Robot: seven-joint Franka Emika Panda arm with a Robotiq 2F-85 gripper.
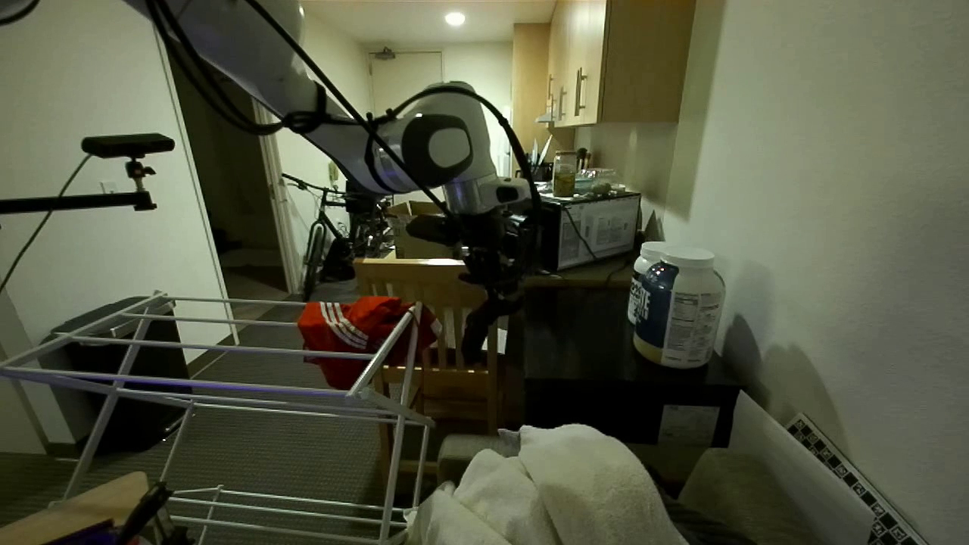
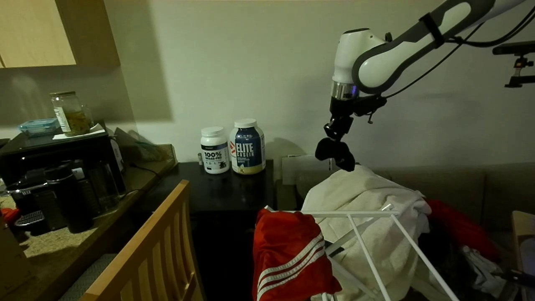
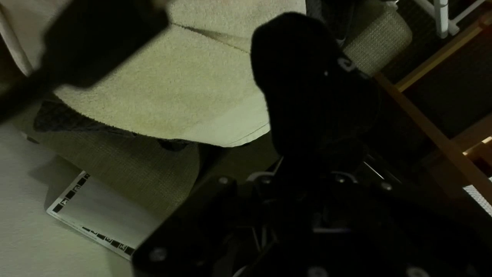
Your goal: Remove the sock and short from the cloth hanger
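"What's held here, and how?"

"The black sock [image 2: 332,151], right of centre in an exterior view. The pincer [image 2: 337,131] is clamped on it, nipping what looks like a small fold, so the rest droops underneath."

"Why up there?"

"Probably so it clears the wire drying rack [image 1: 384,348], lower left in an exterior view. In the wrist view it hangs partly in front of the white towel [image 3: 192,86], upper centre, which could make a soft landing, if that's the aim."

"And what remains?"

"The red shorts [image 2: 284,240], draped over one end of the rack at bottom centre of an exterior view. Their own weight seems to keep them there. I'd call the job half done: the sock is off, the shorts are on. They'll likely want a pinch near the top; a low tug might drag the rack."
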